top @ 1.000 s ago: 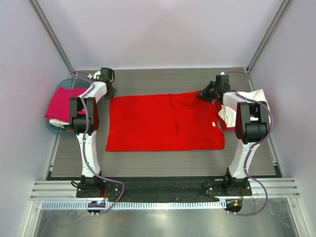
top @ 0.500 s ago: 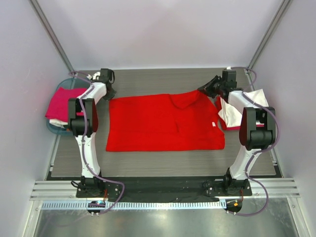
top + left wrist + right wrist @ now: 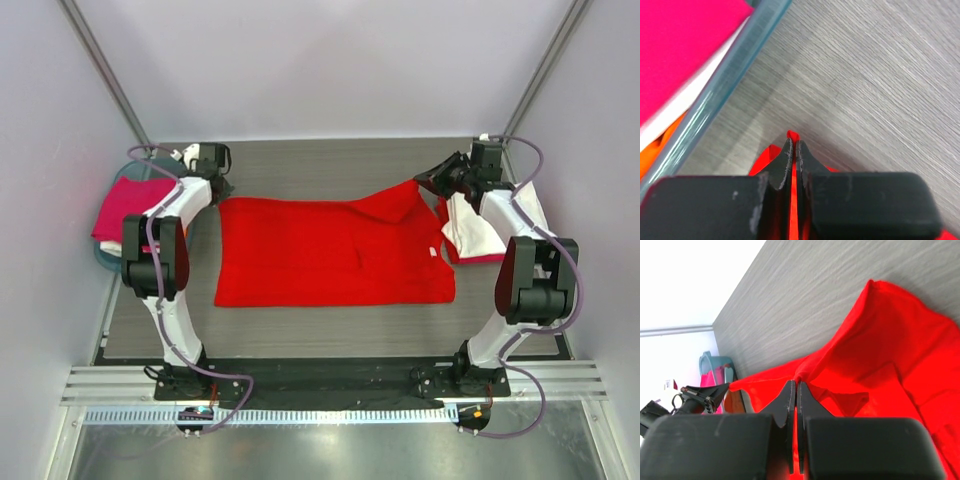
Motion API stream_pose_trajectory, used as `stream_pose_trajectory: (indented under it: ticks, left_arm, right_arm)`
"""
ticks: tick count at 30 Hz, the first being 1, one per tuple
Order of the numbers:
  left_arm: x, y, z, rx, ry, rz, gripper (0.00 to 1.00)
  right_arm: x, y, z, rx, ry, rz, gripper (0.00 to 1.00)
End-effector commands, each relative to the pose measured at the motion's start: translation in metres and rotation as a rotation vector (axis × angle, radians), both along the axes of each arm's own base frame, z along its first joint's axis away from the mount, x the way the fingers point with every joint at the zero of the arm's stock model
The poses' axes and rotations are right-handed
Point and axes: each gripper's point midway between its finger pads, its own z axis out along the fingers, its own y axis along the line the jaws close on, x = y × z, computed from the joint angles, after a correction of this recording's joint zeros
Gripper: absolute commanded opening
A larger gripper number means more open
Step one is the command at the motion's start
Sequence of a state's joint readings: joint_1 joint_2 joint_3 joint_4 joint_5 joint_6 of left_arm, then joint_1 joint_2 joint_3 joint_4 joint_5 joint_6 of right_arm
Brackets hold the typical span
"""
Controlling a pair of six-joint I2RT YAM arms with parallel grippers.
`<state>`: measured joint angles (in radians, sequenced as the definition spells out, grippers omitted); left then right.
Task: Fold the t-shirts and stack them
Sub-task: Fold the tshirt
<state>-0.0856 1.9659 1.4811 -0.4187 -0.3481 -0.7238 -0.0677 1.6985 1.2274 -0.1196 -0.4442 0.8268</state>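
Nearest, toward the bottom of the overhead view, a bare strip of the grey table (image 3: 330,330) shows. Just beyond it the bright red t-shirt (image 3: 320,260) lies spread across the middle of the frame, wider than it is deep. At its upper left corner the left gripper (image 3: 214,186) is pinched tight on the cloth. The left wrist view shows the fingers (image 3: 785,165) pressed together with a sliver of red between them and the tip of the corner poking out past them. At the upper right corner the right gripper (image 3: 430,184) is likewise clamped on the shirt's edge and holds that corner up in a raised peak, while the left gripper holds its corner off the table too and the near part lies flat. A folded white t-shirt (image 3: 478,228) lies beside the red one, near the right edge of the frame. At the left edge, the teal basket (image 3: 108,262) holds a magenta t-shirt (image 3: 125,205), and the left wrist view shows white and orange cloth (image 3: 655,150) beneath it.
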Motion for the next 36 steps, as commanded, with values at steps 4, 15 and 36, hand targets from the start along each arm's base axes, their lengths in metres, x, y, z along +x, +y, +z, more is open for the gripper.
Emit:
stream_pose_trajectory:
  ticks: [4, 15, 36]
  left_arm:
    - [-0.005, 0.007, 0.043, 0.041, -0.139, 0.024, 0.0]
    - [-0.041, 0.001, 0.038, 0.07, -0.134, 0.027, 0.0]
    - [-0.096, 0.006, 0.032, 0.062, -0.115, 0.041, 0.0]
  right_arm:
    - [-0.022, 0.006, 0.032, 0.03, -0.032, 0.021, 0.01]
    - [-0.055, 0.003, 0.029, 0.031, 0.008, -0.008, 0.01]
    - [-0.126, -0.003, 0.015, 0.045, 0.075, -0.075, 0.01]
